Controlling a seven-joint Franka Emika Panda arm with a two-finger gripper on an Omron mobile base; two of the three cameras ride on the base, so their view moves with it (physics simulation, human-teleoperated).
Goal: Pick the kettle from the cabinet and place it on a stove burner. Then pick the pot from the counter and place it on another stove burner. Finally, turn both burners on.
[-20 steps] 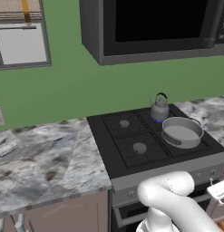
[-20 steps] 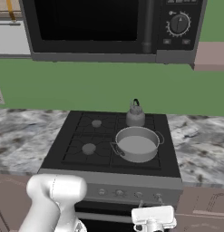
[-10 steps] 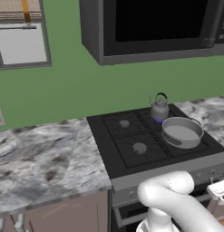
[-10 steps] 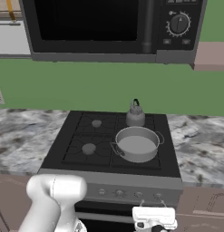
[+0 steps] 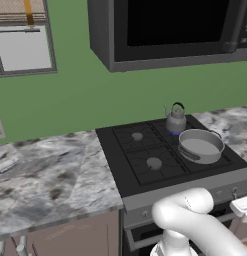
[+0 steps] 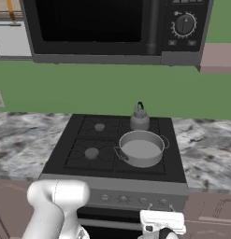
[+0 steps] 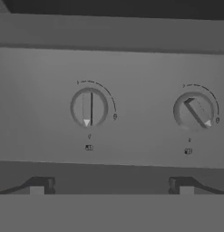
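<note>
The small grey kettle (image 5: 175, 120) (image 6: 139, 119) stands on the back right stove burner, and a faint blue tint shows at its base. The wide shallow pot (image 5: 201, 146) (image 6: 141, 148) sits on the front right burner, just in front of the kettle. My gripper (image 7: 111, 188) (image 6: 162, 217) hangs low before the stove's front panel, open, its fingertips (image 7: 41, 186) wide apart with nothing between them. Straight ahead are two grey knobs. The left knob (image 7: 88, 108) points straight down and the right knob (image 7: 196, 111) is turned to a slant. The mauve cabinet (image 6: 217, 57) is at the upper right.
A black microwave (image 6: 112, 28) with a dial hangs above the cooktop (image 6: 84, 140). The marbled counter (image 5: 45, 170) (image 6: 205, 149) runs on both sides of the stove. The two left burners (image 5: 154, 163) (image 5: 137, 136) are bare. A window (image 5: 22, 45) is at the upper left.
</note>
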